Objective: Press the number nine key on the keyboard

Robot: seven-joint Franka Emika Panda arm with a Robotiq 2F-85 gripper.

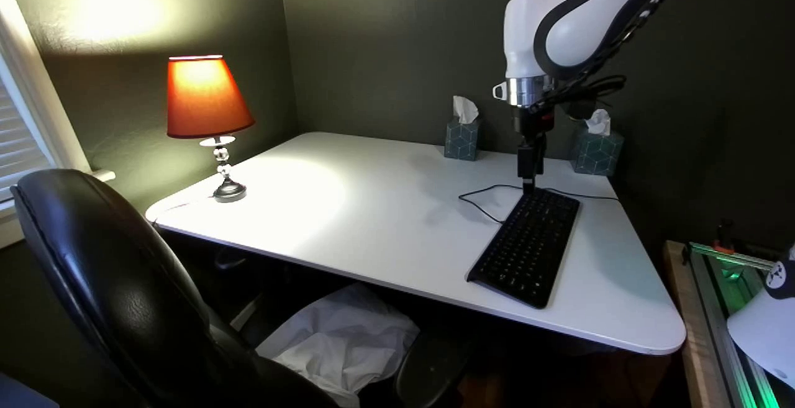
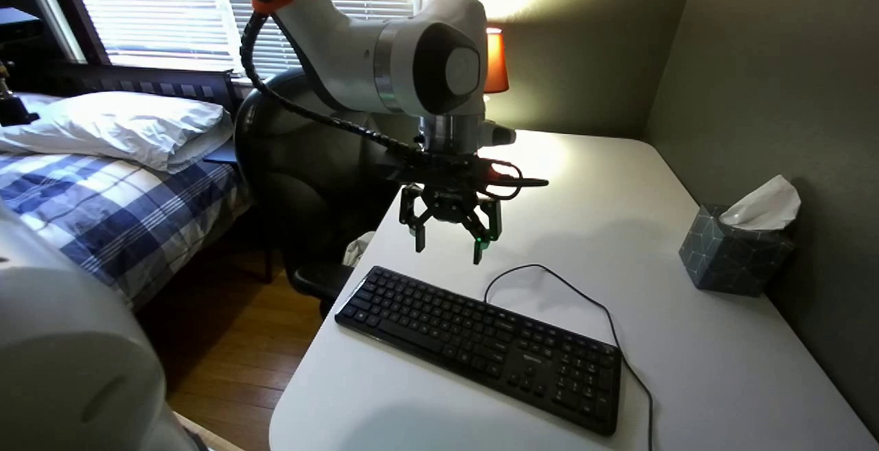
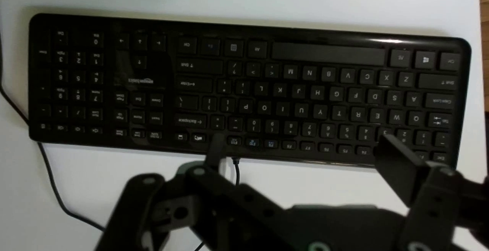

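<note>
In an exterior view, the arm (image 2: 354,63) extends from the upper left, its wrist (image 2: 450,134) upright above the frame's centre; the gripper (image 2: 448,256) points downward, fingers (image 2: 420,239) spread well apart.

Dark-green walls (image 1: 397,41), wooden floor (image 2: 233,341), bright window (image 2: 151,12), black chair (image 1: 105,271), 1 lit lamp (image 1: 205,97) on white desk (image 1: 385,209).

we take this for a bedroom in a home, with a work corner: a bed (image 2: 165,224) under a blue-and-white plaid cover (image 2: 89,204), a white pillow (image 2: 117,121), a dark slatted headboard (image 2: 158,82) and white horizontal window blinds (image 2: 151,12) show in an exterior view. we see a black high-backed chair (image 1: 118,284) at a white round-cornered desk (image 1: 372,197), bearing a long black keyboard (image 1: 528,249) and a lit lamp (image 1: 210,121) with a tapered orange-red shade (image 1: 206,94).
</note>
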